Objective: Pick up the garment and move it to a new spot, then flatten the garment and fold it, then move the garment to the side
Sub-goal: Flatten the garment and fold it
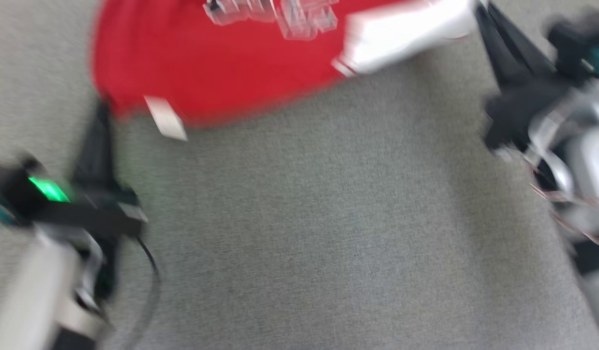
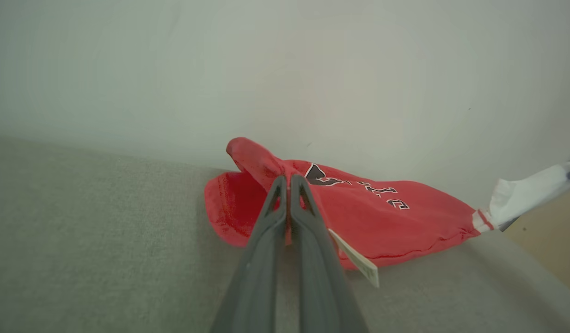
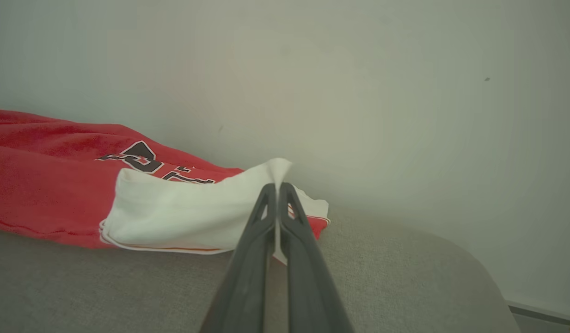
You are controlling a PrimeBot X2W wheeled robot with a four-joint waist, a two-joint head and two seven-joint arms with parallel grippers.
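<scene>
Although the head view is smeared by motion, the red garment (image 1: 221, 63) can be read lying on the grey padded surface (image 1: 328, 218), with its lettering and far part cut off by the frame. The left gripper (image 1: 103, 114) meets its near-left hem beside a pale tag (image 1: 165, 119). The right gripper (image 1: 484, 22) meets the white sleeve (image 1: 406, 39) at its right end, probably so that the two ends can be drawn apart for flattening. In the left wrist view the fingers (image 2: 259, 240) are pressed together on a raised ridge of red hem, tenting the cloth off the surface; how much fabric lies between them is hidden. In the right wrist view the fingers (image 3: 252, 240) likewise pinch a peak of the sleeve's white edge, and the rest of the garment runs off leftward, out of frame.
</scene>
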